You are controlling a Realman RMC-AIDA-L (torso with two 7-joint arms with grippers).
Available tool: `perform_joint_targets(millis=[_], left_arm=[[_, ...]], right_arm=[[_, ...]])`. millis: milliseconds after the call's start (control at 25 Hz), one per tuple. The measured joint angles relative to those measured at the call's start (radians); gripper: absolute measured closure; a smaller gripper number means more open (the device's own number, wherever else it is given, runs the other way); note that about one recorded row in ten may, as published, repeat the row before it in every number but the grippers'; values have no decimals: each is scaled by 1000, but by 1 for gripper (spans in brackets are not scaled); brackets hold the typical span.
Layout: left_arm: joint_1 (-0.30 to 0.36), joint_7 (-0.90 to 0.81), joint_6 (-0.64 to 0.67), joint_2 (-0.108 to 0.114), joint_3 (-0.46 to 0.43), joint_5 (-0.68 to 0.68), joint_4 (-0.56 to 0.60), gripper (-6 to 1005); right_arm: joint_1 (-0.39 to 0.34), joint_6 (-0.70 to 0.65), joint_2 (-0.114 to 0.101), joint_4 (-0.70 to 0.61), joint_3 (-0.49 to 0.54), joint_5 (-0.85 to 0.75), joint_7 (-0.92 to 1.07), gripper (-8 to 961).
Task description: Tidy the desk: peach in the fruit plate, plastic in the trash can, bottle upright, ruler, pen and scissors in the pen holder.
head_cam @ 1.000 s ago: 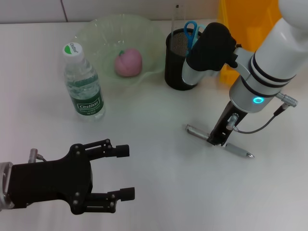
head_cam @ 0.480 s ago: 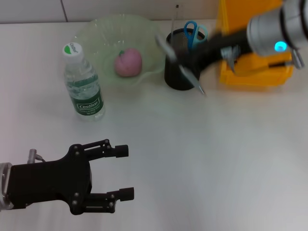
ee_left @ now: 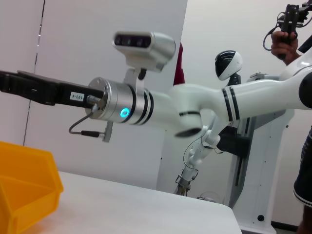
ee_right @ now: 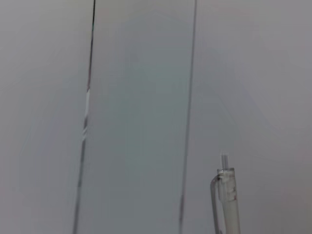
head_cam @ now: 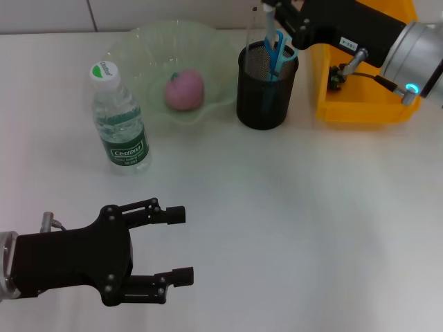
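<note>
Judging by how the desk lies, my tidying is nearly finished. The yellow bin stands at the far right edge, and I see no loose plastic anywhere on the table, so that part looks done, though I cannot see into the bin well. The green fruit plate holds the pink peach at its middle. The water bottle stands upright just beside the plate, cap on. The black mesh pen holder sits between the plate and the bin, with the blue-handled scissors already in it and a thin clear ruler rising from its far rim.

What is left, I judge, is only the pen. My right arm reaches in from the right, stretched level over the bin, and my right gripper is above the holder with the pen hanging upright from it, its lower end down among the scissors. My right wrist camera shows the pen's clip end pointing up against the wall. My fingers seem clamped on it, so the release remains.

My left gripper rests near the front left of the desk, fingers spread wide with nothing between them, well apart from everything.
</note>
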Motion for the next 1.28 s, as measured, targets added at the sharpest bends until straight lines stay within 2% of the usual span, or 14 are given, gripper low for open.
perform_joint_targets(millis=[80, 120, 200, 400, 840, 1280], left_arm=[[0, 0, 0, 0, 0, 0, 0, 172], [-1, 0, -1, -1, 0, 0, 1, 172], [-1, 0, -1, -1, 0, 0, 1, 172], [-1, 0, -1, -1, 0, 1, 1, 172], [4, 0, 3, -4, 0, 0, 2, 172], [-2, 4, 5, -4, 0, -2, 4, 172]], right_arm=[[30, -41, 0, 106, 1, 103, -138, 822], [30, -41, 0, 106, 1, 103, -138, 822], [77, -54, -1, 220, 9, 158, -207, 821], [137, -12, 0, 325, 14, 164, -222, 818], [167, 64, 3, 399, 2, 165, -225, 813], [129, 8, 4, 406, 9, 166, -226, 808]])
